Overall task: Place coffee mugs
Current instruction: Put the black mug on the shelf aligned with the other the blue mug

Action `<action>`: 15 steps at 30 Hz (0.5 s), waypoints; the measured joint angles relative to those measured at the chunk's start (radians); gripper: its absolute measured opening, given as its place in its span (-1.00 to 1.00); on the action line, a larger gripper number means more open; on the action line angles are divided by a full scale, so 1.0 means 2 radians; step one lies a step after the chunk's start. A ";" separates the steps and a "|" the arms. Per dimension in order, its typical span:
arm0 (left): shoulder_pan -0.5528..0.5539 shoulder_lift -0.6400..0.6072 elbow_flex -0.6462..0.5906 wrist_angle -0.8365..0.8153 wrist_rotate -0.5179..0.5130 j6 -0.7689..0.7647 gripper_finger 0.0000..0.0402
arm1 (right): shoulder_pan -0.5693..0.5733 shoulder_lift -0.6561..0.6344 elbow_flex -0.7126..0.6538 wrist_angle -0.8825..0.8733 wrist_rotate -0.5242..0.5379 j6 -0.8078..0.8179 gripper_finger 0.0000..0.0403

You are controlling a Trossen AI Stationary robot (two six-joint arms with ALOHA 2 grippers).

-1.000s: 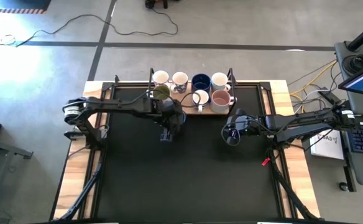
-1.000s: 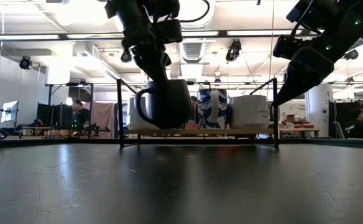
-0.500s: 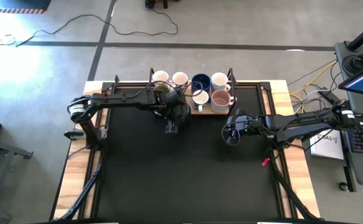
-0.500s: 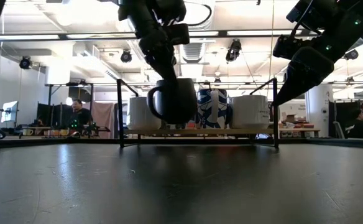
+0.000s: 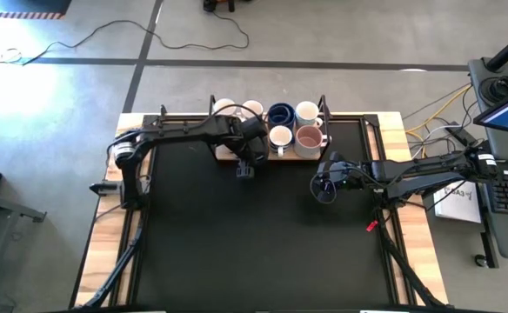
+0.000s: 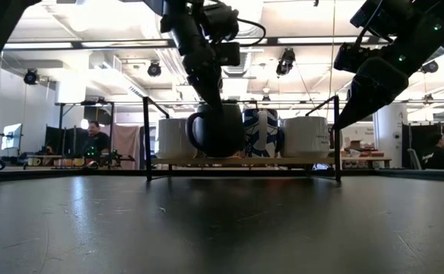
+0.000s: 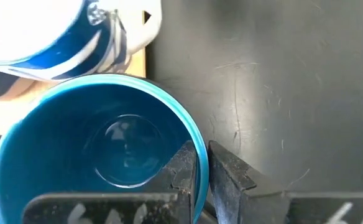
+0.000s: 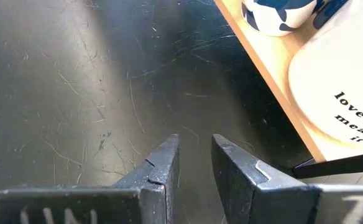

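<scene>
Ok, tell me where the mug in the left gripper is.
In the low view the dark mug hangs from the left gripper, in front of the wooden tray, beside the blue-patterned mug.

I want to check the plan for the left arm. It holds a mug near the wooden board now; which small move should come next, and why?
Probably lower it a little. The left gripper pinches the rim of the mug, which hangs at the wooden board beside the other mugs, its base apparently just above the surface. The right gripper waits apart.

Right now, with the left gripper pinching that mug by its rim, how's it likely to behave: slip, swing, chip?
The mug looks glazed, so the left gripper, shut on one thin wall, may let it slip or pivot. Probably heavy for that pinch. Being rigid ceramic beside other mugs on the wooden tray, a knock could chip it.
</scene>
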 joint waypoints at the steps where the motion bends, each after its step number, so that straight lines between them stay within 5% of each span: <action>1: 0.002 0.000 0.000 0.001 0.001 0.000 -0.93 | 0.000 0.000 0.000 0.000 0.000 0.000 -0.58; 15: 0.040 0.000 -0.001 0.009 0.038 0.008 -0.93 | 0.000 0.000 0.000 0.000 0.000 0.000 -0.58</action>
